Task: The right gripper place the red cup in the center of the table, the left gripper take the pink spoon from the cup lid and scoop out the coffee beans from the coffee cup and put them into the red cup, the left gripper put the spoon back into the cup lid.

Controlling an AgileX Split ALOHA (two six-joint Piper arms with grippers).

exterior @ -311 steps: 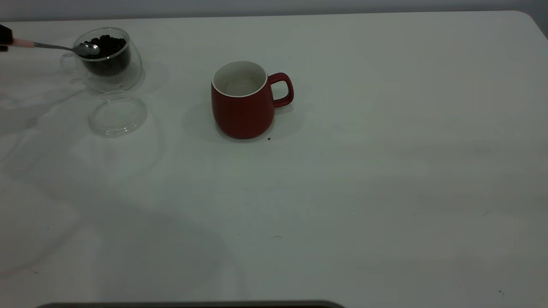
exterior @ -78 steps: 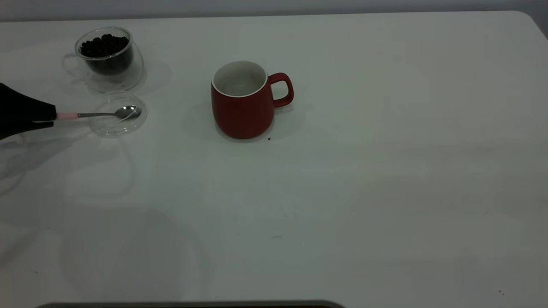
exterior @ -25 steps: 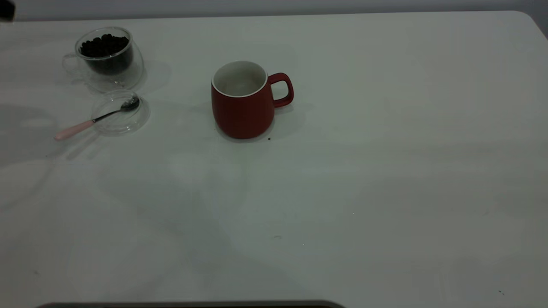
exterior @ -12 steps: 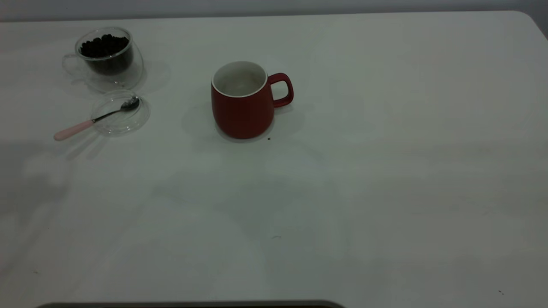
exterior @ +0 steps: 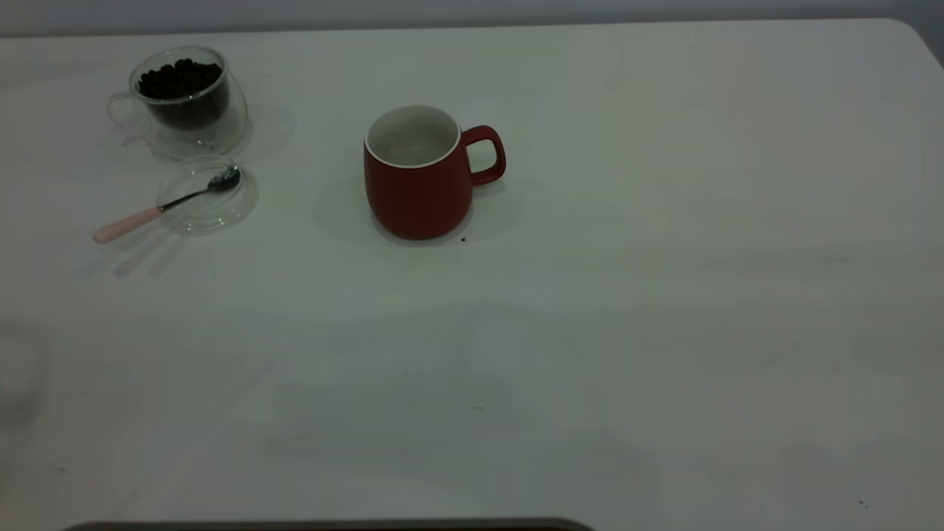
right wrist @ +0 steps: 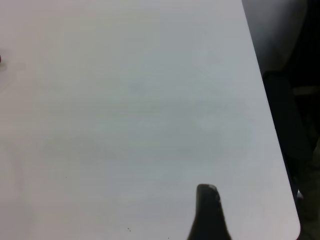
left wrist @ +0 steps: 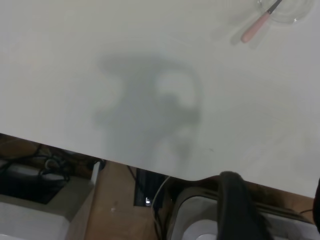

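Note:
The red cup point(exterior: 418, 173) stands upright near the middle of the table point(exterior: 664, 295), handle to the right. The clear coffee cup point(exterior: 184, 99) with coffee beans point(exterior: 179, 77) stands at the far left. In front of it lies the cup lid point(exterior: 209, 198), with the pink spoon point(exterior: 158, 209) resting bowl-in-lid and its handle sticking out above the table. The spoon's handle point(left wrist: 254, 30) also shows in the left wrist view. My left gripper point(left wrist: 274, 192) is open and empty, beyond the table's edge, far from the spoon. My right gripper point(right wrist: 206, 202) hovers over bare table near a corner. Neither gripper shows in the exterior view.
A small dark speck point(exterior: 463, 239) lies just in front of the red cup. The left wrist view shows the table's edge point(left wrist: 150, 167) with cables and equipment below it. The right wrist view shows the table's rounded corner point(right wrist: 295, 225).
The left gripper laid the spoon in the lid, let go and withdrew out of the exterior view. In the last half second only the shadows on the table have shifted.

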